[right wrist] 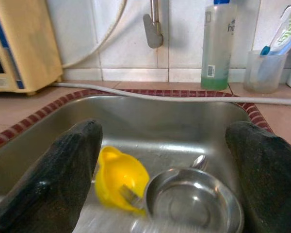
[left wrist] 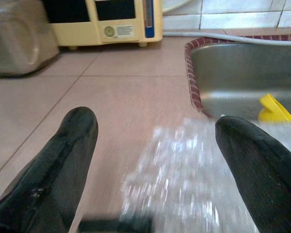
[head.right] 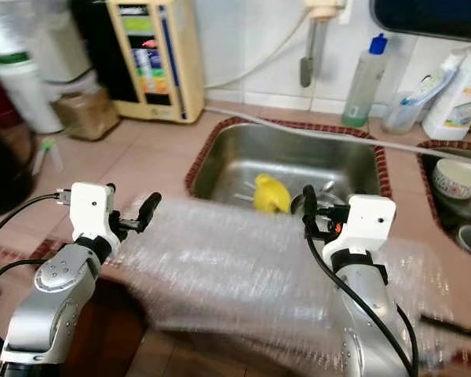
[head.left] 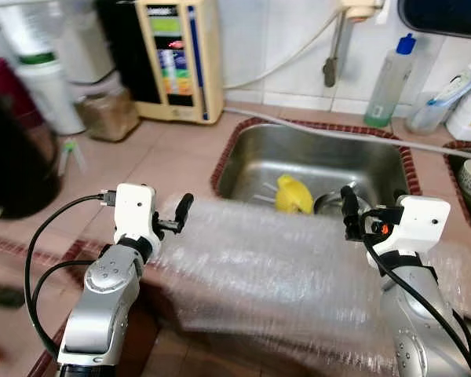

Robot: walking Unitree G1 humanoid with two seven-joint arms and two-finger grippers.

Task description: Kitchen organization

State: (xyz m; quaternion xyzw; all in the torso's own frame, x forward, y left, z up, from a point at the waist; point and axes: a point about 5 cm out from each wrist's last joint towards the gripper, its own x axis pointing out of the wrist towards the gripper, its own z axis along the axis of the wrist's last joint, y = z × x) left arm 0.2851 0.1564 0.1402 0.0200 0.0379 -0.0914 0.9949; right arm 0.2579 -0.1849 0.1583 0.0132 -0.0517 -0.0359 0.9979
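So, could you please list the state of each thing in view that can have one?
left gripper: open, over the counter.
right gripper: open, above the sink.
bubble wrap: spread over the sink's front edge, blurred.
yellow cup: tipped over in the sink.
metal bowl: upright.

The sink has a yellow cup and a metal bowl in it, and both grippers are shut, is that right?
Not quite. The sink does hold the yellow cup and the metal bowl, but both grippers are open. The left wrist view shows the left gripper with its fingers wide apart, and the right wrist view shows the same for the right gripper.
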